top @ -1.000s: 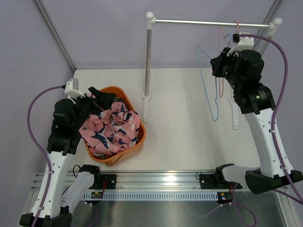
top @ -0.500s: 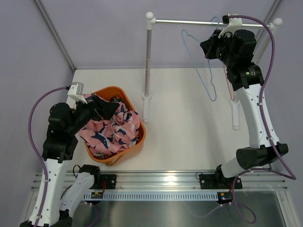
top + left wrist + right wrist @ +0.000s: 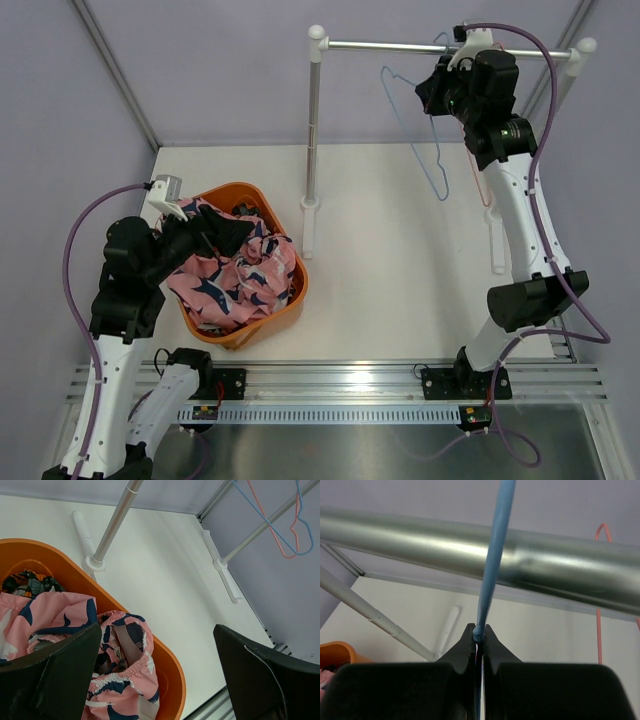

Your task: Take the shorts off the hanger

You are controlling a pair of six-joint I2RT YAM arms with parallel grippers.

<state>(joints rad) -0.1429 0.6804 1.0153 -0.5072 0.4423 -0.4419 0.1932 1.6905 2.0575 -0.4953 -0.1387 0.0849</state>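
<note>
Finds right end effector (image 3: 479, 636) clamped on thin blue wire hanger (image 3: 493, 555); left end effector (image 3: 157, 632) spread wide above crumpled pink shorts (image 3: 60, 612).

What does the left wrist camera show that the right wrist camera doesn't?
Only the left wrist view: the open left hand over the pink shorts, with the camouflage shorts tucked behind them. Only the right wrist view: the right hand shut on the blue hanger, below the rack's top rail. Both: the blue hanger, the orange hanger, a rack post, the white table, and the orange basket, only a corner of it in the right view.
</note>
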